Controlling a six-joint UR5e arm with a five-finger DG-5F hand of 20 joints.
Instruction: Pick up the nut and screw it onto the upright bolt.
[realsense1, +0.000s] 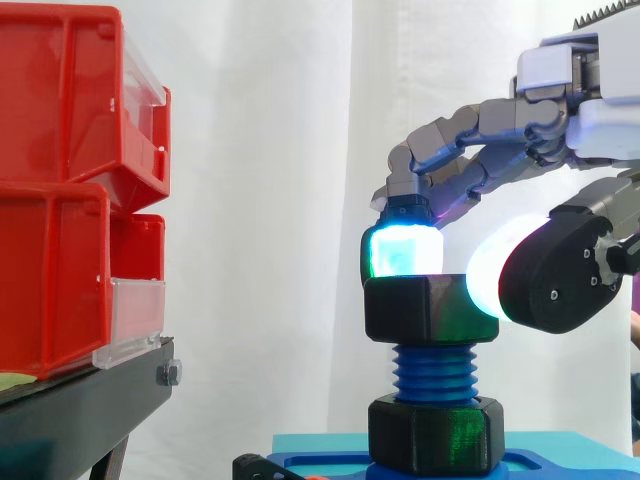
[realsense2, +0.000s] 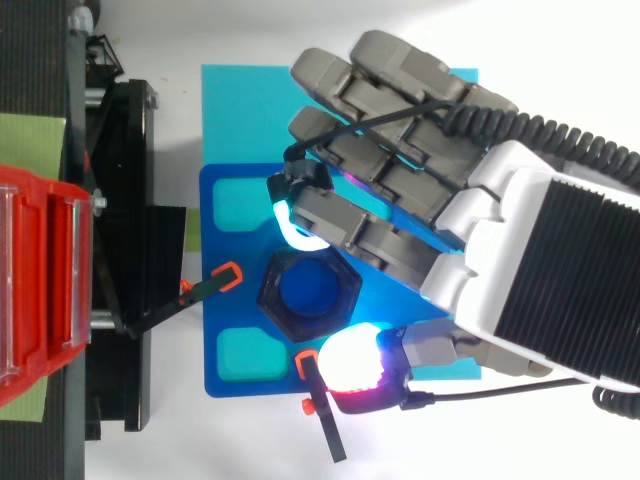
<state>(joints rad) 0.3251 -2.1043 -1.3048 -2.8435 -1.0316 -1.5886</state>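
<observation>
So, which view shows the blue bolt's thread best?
The side view: the blue bolt stands upright there, its thread bare between the upper black nut and the lower black nut. The top view gives its round end, inside the upper nut's hexagon.

Side camera: close, level with bolt (realsense1: 434, 372), looking flat across. My hand (realsense1: 470, 160) enters from right, red bins (realsense1: 70, 180) at left. Top camera: close overhead, looking straight down, my arm in from right. Shared: bolt, nut (realsense2: 270, 292), my hand, bins, blue plate (realsense2: 240, 310).
</observation>
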